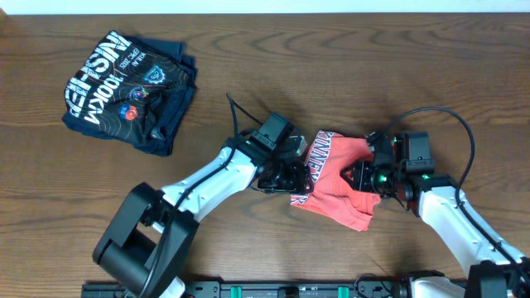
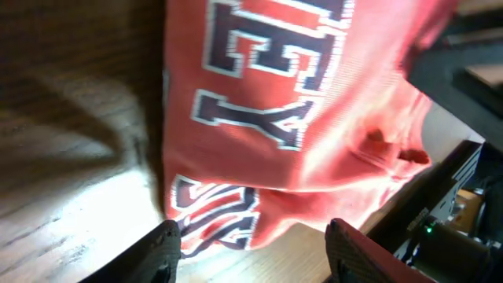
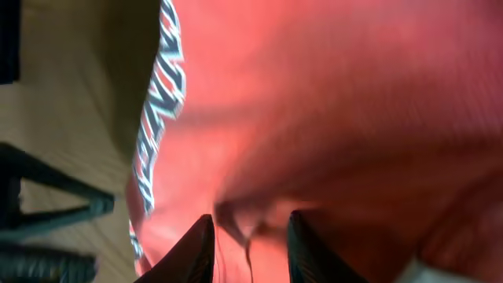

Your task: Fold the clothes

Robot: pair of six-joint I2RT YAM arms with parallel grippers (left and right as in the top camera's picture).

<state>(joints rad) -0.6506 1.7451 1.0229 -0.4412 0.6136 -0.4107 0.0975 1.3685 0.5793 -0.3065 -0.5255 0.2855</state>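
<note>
The clothes (image 1: 335,178), an orange-red T-shirt with white-edged navy block lettering, lie bunched and partly folded on the wooden table between the two arms. My left gripper (image 1: 291,175) is at the shirt's left edge. In the left wrist view it (image 2: 253,240) stands open, with the shirt's lettered hem showing between its fingertips. My right gripper (image 1: 364,175) sits on the shirt's right side. In the right wrist view its fingers (image 3: 250,228) are closing on a raised fold of the red cloth (image 3: 330,94) between them.
A dark navy folded shirt (image 1: 128,89) with white lettering lies at the far left of the table. The left arm's base (image 1: 141,240) stands at the front edge, and black cables (image 1: 439,116) loop above the right arm.
</note>
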